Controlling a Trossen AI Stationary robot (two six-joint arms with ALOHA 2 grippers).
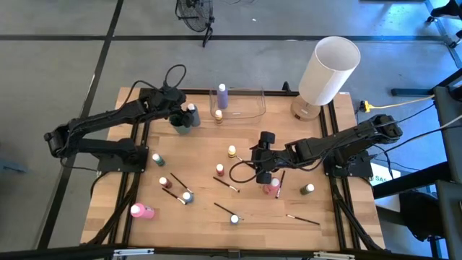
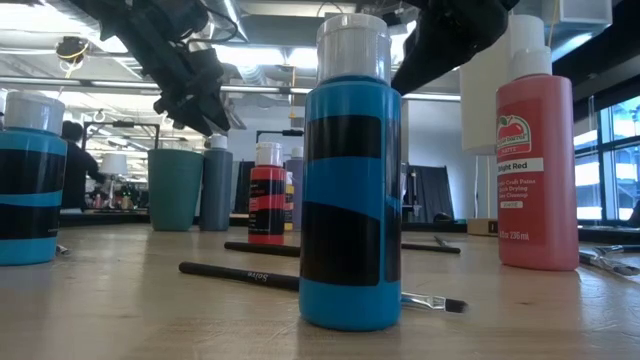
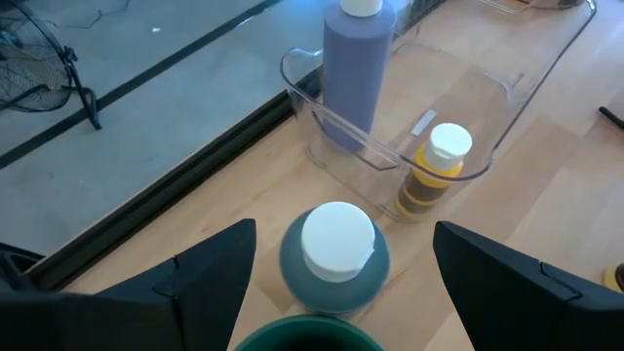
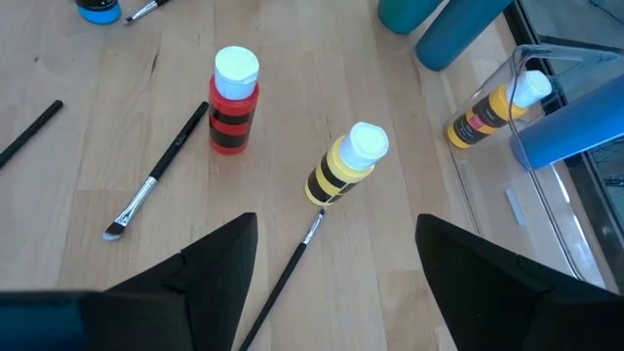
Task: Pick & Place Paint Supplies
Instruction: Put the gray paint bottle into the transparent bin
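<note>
Paint bottles and thin brushes are spread over the wooden surface [image 1: 209, 224], and two bottles are already in the clear container [image 1: 249, 112] at the far edge: a lilac bottle [image 3: 359, 68] standing up and a yellow striped bottle [image 3: 437, 166] beside it. The left gripper [image 3: 336, 283] hangs near this container with its jaws spread wide, and a grey-green bottle with white cap [image 3: 336, 253] stands directly between and under them, not touched. The right gripper [image 4: 336, 263] is over the middle of the surface, jaws also spread and holding nothing. In front of them stands another yellow striped bottle [image 4: 349, 164], with a red striped bottle [image 4: 234, 102] close beside it. One brush [image 4: 156, 174] lies next to the red bottle.
</note>
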